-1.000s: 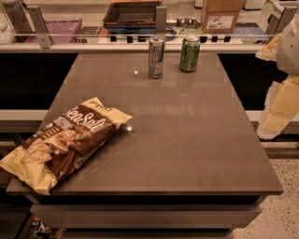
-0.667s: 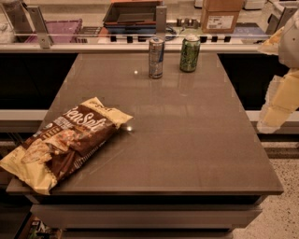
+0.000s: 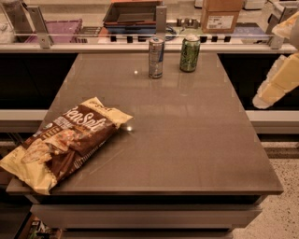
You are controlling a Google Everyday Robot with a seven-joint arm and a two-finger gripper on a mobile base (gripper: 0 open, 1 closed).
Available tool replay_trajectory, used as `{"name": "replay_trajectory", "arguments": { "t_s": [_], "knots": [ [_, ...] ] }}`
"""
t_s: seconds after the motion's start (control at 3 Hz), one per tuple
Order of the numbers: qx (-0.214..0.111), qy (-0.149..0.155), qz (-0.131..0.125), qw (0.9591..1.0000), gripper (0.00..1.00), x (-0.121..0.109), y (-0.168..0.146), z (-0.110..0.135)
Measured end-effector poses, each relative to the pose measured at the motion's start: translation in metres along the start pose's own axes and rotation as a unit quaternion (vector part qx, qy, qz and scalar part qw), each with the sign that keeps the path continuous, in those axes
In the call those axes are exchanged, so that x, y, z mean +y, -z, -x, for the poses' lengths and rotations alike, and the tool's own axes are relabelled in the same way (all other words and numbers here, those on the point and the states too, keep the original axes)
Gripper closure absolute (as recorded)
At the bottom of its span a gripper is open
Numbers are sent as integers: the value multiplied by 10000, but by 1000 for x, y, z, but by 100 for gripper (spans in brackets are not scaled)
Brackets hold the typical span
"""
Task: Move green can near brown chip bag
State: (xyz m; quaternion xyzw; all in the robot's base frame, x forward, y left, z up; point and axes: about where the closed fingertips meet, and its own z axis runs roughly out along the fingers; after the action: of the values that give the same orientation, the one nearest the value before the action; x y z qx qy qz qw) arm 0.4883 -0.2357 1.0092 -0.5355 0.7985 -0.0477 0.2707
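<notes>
The green can (image 3: pixel 189 53) stands upright at the far edge of the brown table (image 3: pixel 187 140), right of centre. The brown chip bag (image 3: pixel 65 140) lies at the table's near left corner, its pale yellow end hanging over the edge. My gripper (image 3: pixel 262 99) shows as the pale cream end of the arm at the right edge of the camera view. It hangs beyond the table's right side, well to the right of the green can and apart from it, with nothing seen in it.
A taller slim silver-and-blue can (image 3: pixel 156 57) stands just left of the green can. Behind the table runs a rail with a dark tray (image 3: pixel 133 14), a cardboard box (image 3: pixel 222 15) and a purple bin (image 3: pixel 56 30). Speckled floor lies at the right.
The pale arm at the right edge has risen a little. The cans and the chip bag have not moved.
</notes>
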Motion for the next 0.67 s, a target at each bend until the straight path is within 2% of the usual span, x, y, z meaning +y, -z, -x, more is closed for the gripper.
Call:
{"name": "replay_trajectory", "arguments": {
  "t_s": [0.33, 0.67],
  "knots": [
    [-627, -597, -498, 9950, 0, -37, -17, 16],
    [-1016, -1128, -949, 9838, 0, -63, -30, 35]
  ]
}}
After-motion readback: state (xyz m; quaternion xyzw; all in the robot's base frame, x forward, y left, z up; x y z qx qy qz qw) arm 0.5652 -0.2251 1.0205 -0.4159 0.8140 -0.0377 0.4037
